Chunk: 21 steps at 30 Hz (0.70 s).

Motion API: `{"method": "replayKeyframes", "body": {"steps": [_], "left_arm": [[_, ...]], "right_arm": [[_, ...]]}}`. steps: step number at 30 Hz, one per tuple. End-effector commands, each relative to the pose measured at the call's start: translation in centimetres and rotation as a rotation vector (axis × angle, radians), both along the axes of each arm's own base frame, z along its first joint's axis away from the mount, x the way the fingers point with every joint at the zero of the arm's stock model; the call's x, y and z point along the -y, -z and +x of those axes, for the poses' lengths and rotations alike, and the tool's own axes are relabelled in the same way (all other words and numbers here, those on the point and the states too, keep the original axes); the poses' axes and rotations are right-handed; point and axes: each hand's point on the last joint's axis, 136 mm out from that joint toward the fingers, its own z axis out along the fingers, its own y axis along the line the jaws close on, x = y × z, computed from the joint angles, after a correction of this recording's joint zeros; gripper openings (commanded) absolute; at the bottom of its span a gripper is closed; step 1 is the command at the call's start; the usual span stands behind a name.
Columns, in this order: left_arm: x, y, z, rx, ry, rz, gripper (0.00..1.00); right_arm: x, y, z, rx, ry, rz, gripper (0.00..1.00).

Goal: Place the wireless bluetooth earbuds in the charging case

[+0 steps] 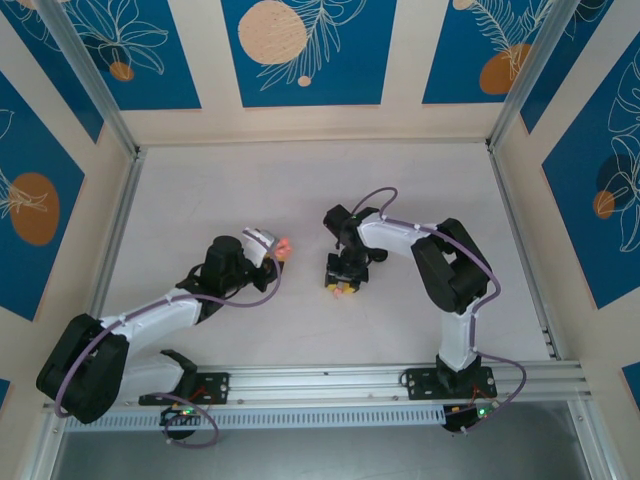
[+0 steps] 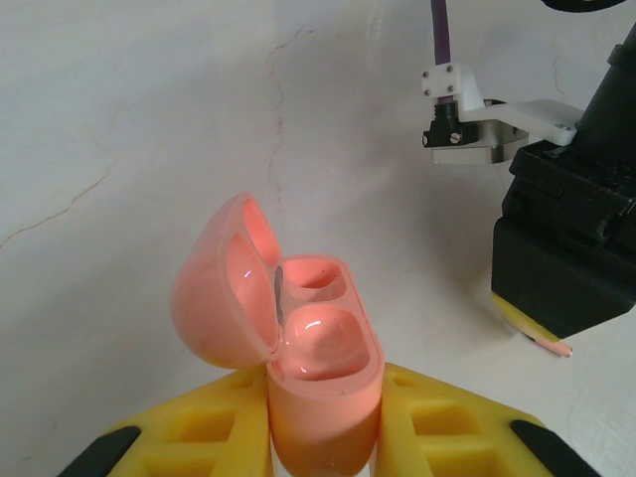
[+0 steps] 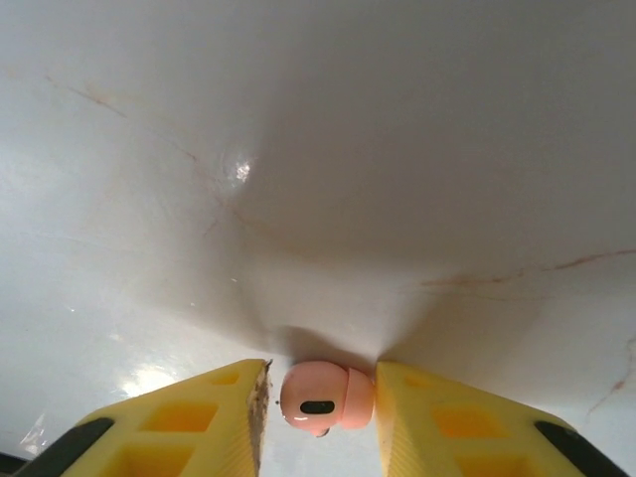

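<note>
R gripper straddles pink earbud on table, bottom centre, jaws not yet tight
L gripper pinches open pink charging case; upper well looks empty. Best: squeeze bud gently, lift w/o rolling, go stem-first into that well

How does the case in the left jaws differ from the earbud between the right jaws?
The charging case is bigger than the earbud, with two wells for buds. The case is clamped in the left jaws, lid open; the earbud lies on the table, the right jaws flanking it. The earbud bears a black oval; the case is plain. Both are salmon-pink.
</note>
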Motion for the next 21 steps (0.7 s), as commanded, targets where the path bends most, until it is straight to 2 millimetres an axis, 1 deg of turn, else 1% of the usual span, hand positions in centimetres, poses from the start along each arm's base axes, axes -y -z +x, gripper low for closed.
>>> {"method": "replayKeyframes", "body": {"steps": [1,7,12,18,21], "left_arm": [[0.9,-1.8,-0.1,0.033,0.041,-0.023,0.25],[0.9,-1.4,-0.3,0.036,0.048,-0.018,0.25],[1.0,-0.3,-0.5,0.048,0.063,-0.025,0.24],[2.1,0.6,-1.0,0.074,0.124,-0.069,0.23],[3.0,1.3,-1.2,0.08,0.163,-0.078,0.22]], "right_arm": [[0.1,0.7,-0.4,-0.017,-0.025,-0.037,0.32],[0.4,0.5,-0.1,0.022,-0.027,-0.05,0.28],[0.5,-0.6,0.4,0.091,-0.011,-0.026,0.26],[0.7,-2.1,1.2,0.206,0.024,0.026,0.26],[0.8,-3.5,1.9,0.292,0.03,0.06,0.26]]}}
